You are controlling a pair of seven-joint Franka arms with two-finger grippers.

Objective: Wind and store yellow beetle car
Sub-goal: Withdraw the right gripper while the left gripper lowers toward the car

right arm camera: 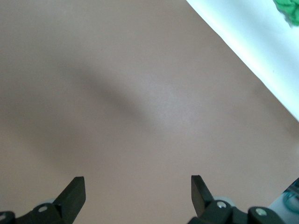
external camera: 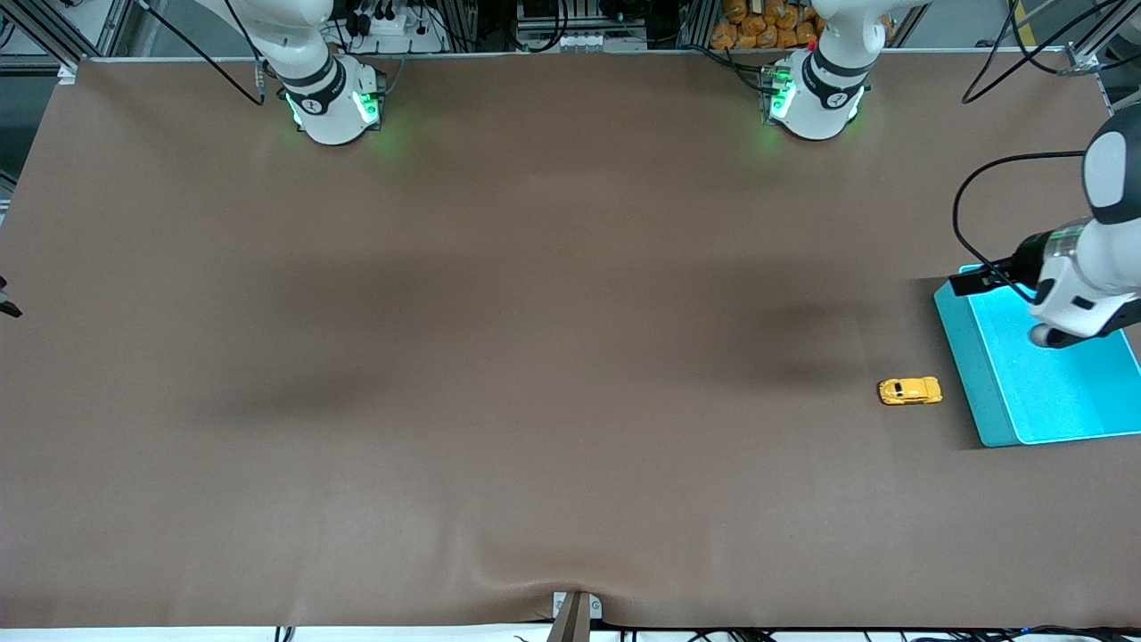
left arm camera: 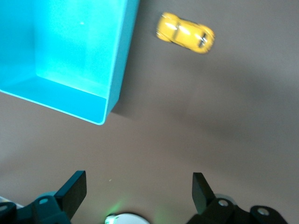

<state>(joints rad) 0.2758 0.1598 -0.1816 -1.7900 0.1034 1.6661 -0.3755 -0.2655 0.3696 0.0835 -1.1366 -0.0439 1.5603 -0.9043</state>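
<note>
Two arms: I am seeing both working over a brown bench [external camera: 499, 357], each base standing at its edge farthest from the front camera.
Car: the yellow beetle car [external camera: 910, 390] is sitting on its wheels on the bench, toward the left arm's end, just beside the bin and apart from it.
Bin: a turquoise bin [external camera: 998, 392] is lying open-topped at the left arm's end, and I am seeing nothing inside the part in view.
Left end effector [left arm camera: 139, 189]: I am watching it hanging over the bench beside the bin's corner, fingers [left arm camera: 74, 189] spread wide, gripping nothing.
Right end effector [right arm camera: 138, 191]: it is hovering over bare bench near the edge, fingers [right arm camera: 74, 191] spread wide, gripping nothing.
</note>
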